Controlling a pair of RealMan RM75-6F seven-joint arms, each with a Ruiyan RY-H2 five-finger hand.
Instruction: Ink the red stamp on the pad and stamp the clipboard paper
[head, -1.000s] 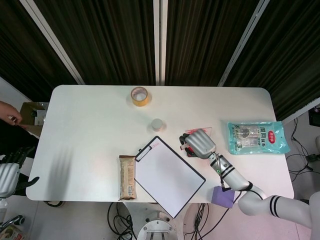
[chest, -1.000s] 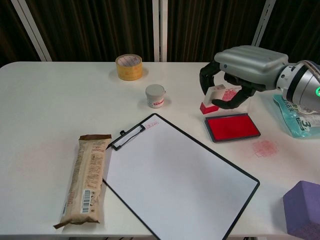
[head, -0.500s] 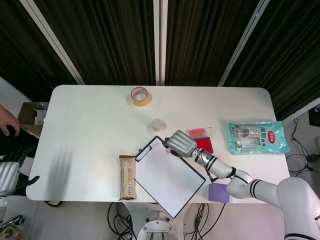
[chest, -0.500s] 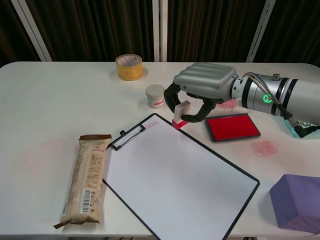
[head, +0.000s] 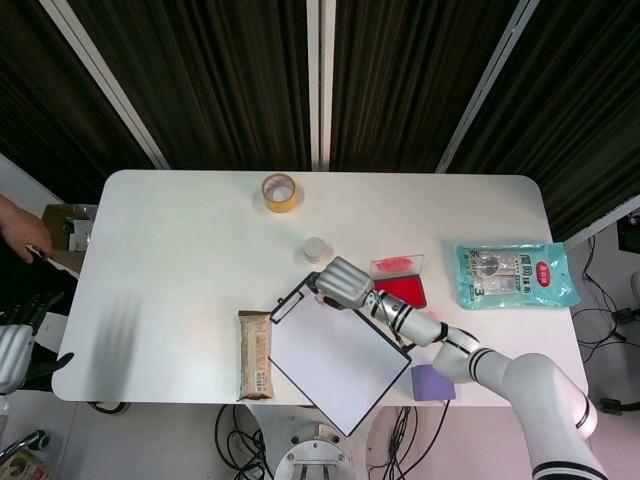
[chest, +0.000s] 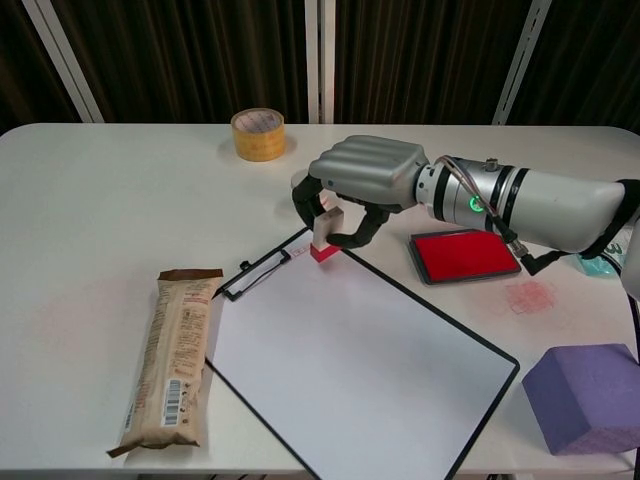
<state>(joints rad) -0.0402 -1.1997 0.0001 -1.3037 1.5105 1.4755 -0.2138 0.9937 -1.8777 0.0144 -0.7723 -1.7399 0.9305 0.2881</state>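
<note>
My right hand (chest: 362, 182) (head: 340, 281) grips the red stamp (chest: 325, 240), a pale block with a red base. The stamp's base hovers just above the top corner of the clipboard paper (chest: 345, 355) (head: 335, 352), next to the black clip (chest: 255, 273). The open red ink pad (chest: 463, 254) (head: 402, 290) lies to the right of the clipboard, behind my right forearm. My left hand (head: 12, 352) hangs off the table's left side at the edge of the head view, fingers apart and holding nothing.
A snack bar (chest: 172, 355) lies left of the clipboard. A small white jar (head: 315, 249) and a roll of tape (chest: 258, 133) stand behind it. A purple block (chest: 585, 395) sits at the front right, a teal packet (head: 515, 274) further right. A person's hand (head: 22, 228) shows at far left.
My right hand carried the stamp leftward from above the ink pad to the clipboard's top corner and lowered it toward the paper. The left hand stayed put.
</note>
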